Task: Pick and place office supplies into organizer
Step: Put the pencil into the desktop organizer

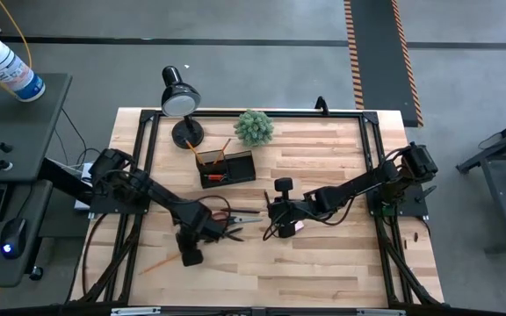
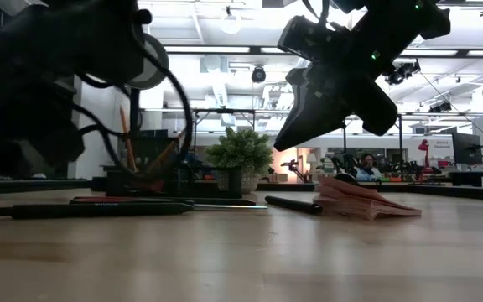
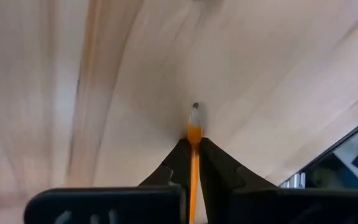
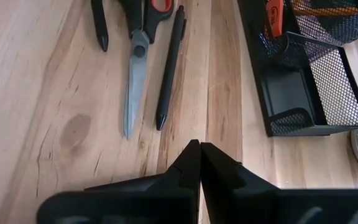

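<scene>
My left gripper (image 1: 184, 254) is near the table's front left, shut on a thin orange pencil (image 3: 194, 127). In the high view the pencil (image 1: 158, 262) sticks out from it toward the table's left. My right gripper (image 4: 199, 144) is shut and empty. It hovers above the wood at mid-table (image 1: 268, 218), its fingertips pointing at the orange-handled scissors (image 4: 133, 87) and the black pen (image 4: 169, 68), which lie flat side by side. The pale pink notepad (image 2: 363, 201) lies flat under the right arm. The black mesh organizer (image 4: 309, 81) stands at the back, with pencils leaning in it (image 1: 209, 154). My left gripper pinches the orange pencil between its two fingers, with the pencil lying lengthwise along the gap. The pencil's dark tip (image 3: 195, 109) sticks out just past the fingertips (image 3: 180, 152). I cannot tell whether the pencil touches the table.
A black desk lamp (image 1: 181, 98) and a green potted plant (image 1: 254, 127) stand at the table's far edge beside the organizer. Bare wood lies along the near edge (image 1: 306, 281) and toward the right.
</scene>
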